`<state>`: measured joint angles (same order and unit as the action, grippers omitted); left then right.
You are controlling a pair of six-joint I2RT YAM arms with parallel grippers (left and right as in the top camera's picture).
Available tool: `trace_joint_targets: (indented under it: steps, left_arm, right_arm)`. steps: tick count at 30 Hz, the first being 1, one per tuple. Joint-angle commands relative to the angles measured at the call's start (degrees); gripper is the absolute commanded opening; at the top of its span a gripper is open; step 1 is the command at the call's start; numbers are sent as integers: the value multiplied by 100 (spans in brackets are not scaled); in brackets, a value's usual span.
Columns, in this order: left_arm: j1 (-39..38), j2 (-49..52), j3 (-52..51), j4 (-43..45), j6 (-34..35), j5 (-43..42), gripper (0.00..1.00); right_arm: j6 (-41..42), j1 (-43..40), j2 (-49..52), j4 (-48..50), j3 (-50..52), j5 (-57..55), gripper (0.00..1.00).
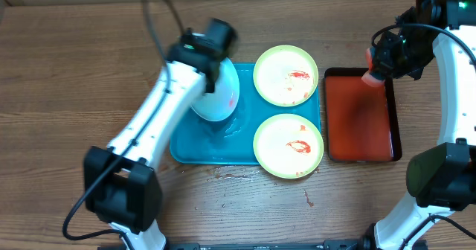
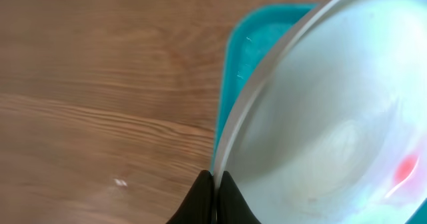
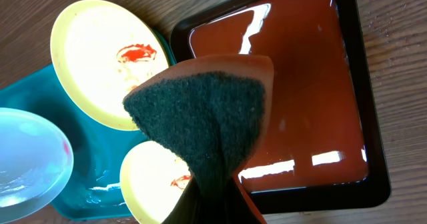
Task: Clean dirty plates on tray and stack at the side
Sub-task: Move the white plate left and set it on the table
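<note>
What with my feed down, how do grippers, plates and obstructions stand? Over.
Left gripper shut on rim of blue plate, tilted over teal tray. Right gripper shut on sponge above red tray. Two yellow plates on teal tray, sauce-smeared. No obstruction seen.

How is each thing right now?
blue plate: tilted up, red smear, pinched at rim.
far yellow plate: flat on teal tray, red smear.
near yellow plate: flat on teal tray, red smear.
sponge: folded, held over red tray.
left gripper: shut on blue plate.
right gripper: shut on sponge.

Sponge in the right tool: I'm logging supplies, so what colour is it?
The sponge is dark green on its scrub face, orange behind; right wrist view.
</note>
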<state>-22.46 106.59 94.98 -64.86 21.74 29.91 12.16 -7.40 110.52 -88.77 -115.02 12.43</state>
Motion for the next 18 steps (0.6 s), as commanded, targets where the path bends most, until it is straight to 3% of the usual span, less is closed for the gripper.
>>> trace_joint_targets:
  steps: [1, 5, 8, 18]
  left_arm:
    - [940, -227, 92, 133, -850, -2555, 4]
    - [1971, -223, 92, 179, -1161, -3950, 4]
    - [2721, -199, 85, 179, -1259, -4507, 4]
    - [4266, -74, -175, 433, -1003, -4465, 4]
  right_arm:
    - [-15, 15, -175, 24, -50, -44, 4]
    - [-15, 15, -175, 52, -50, -44, 4]
    - [-15, 15, -175, 81, -50, -42, 4]
    - [-15, 15, -175, 127, -50, -42, 4]
